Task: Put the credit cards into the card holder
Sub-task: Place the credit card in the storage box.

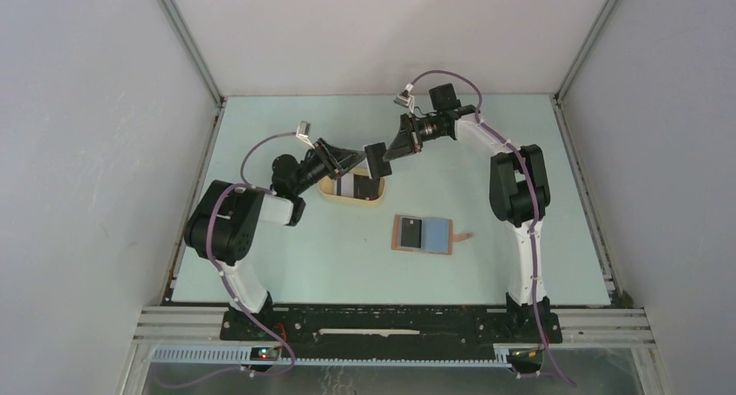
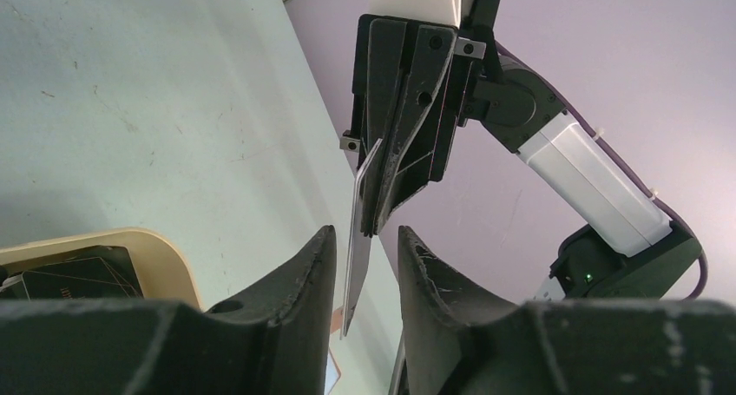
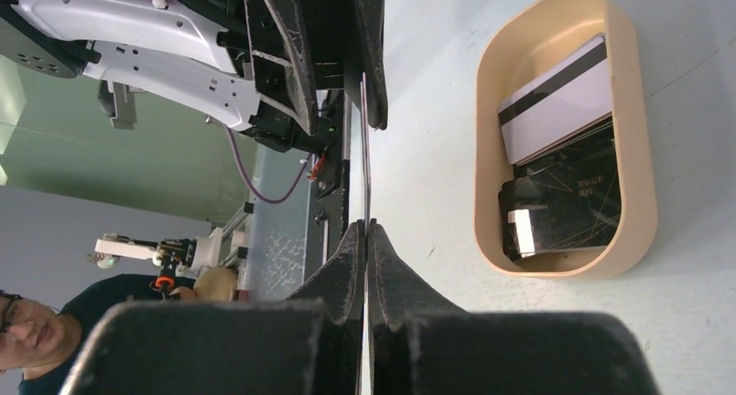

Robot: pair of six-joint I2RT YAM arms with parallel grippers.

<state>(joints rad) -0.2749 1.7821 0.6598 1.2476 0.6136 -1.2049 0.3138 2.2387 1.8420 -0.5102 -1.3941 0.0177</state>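
1. Credit cards: the held card hangs in mid-air over the tray, left of centre. Two more lie in the tray, a white striped card and a black card.
2. The right gripper is clamped on the held card, which shows edge-on in both wrist views.
3. The left gripper has its jaws apart, straddling the card's free end. The left wrist view shows a gap on each side and no contact.
4. My read of the step: an arm-to-arm handover before insertion.
5. Next, pinch squarely with your left before your right lets go, or the card drops. Then carry it to the card holder, which lies open on the table, right of and nearer than the tray. A dark card seems to sit on its left half.
6. Writing: the black card has fine gold lettering, too small to read. No brand is legible.
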